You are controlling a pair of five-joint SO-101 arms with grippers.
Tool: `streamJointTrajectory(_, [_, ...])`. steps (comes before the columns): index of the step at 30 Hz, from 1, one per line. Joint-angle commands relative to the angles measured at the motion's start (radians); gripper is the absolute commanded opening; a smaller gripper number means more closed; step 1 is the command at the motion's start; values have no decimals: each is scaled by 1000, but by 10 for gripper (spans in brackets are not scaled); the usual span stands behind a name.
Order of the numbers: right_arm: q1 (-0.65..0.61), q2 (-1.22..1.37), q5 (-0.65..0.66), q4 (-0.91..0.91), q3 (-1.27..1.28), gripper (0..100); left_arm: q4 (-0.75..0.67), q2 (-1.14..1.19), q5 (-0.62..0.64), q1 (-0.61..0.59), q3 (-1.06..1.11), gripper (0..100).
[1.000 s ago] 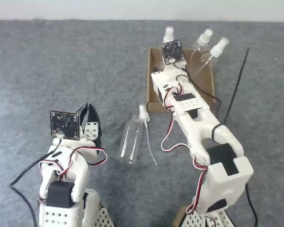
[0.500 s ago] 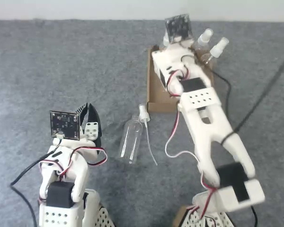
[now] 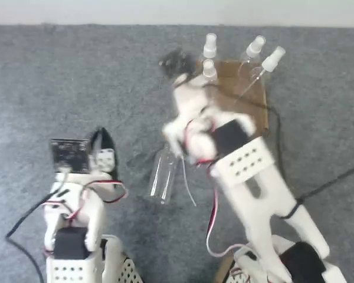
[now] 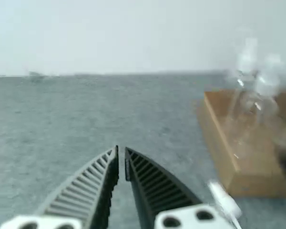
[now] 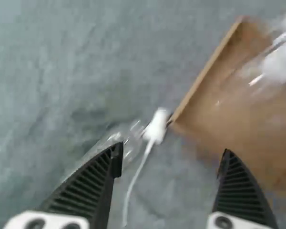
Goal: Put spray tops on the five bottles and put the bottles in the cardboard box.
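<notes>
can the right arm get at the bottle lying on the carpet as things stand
Probably yes. The right gripper is open above the lying bottle, and nothing covers the bottle. The cardboard box sits close to its spray top, so a grasp nearer the body looks safer.

Both arms are white plastic shells with black servo blocks set in the joints. The left arm (image 3: 74, 206) carries a dark square camera board (image 3: 69, 152); red wires loop out at its 3 o'clock and a black cable trails toward 8 o'clock. The right arm (image 3: 253, 177) shows rows of small holes and red-and-white wires. The left gripper (image 4: 121, 153) and right gripper (image 5: 171, 152) have dark ribbed tapering fingers on white mounts with round screw holes.
</notes>
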Motion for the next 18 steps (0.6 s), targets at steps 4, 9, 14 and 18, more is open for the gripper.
streamJointTrajectory(4, [-174, -51, -233, -99, 198, 264, 28, 428, -55, -189, -374, 17])
streamJointTrajectory(9, [-257, 21, -301, -219, 284, 264, 60, 710, -104, -308, -608, 18])
streamJointTrajectory(14, [-262, 180, -440, -337, 276, 264, 54, 819, -110, -356, -671, 19])
streamJointTrajectory(18, [-263, 275, -480, -400, 276, 264, 52, 832, -160, -356, -668, 19])
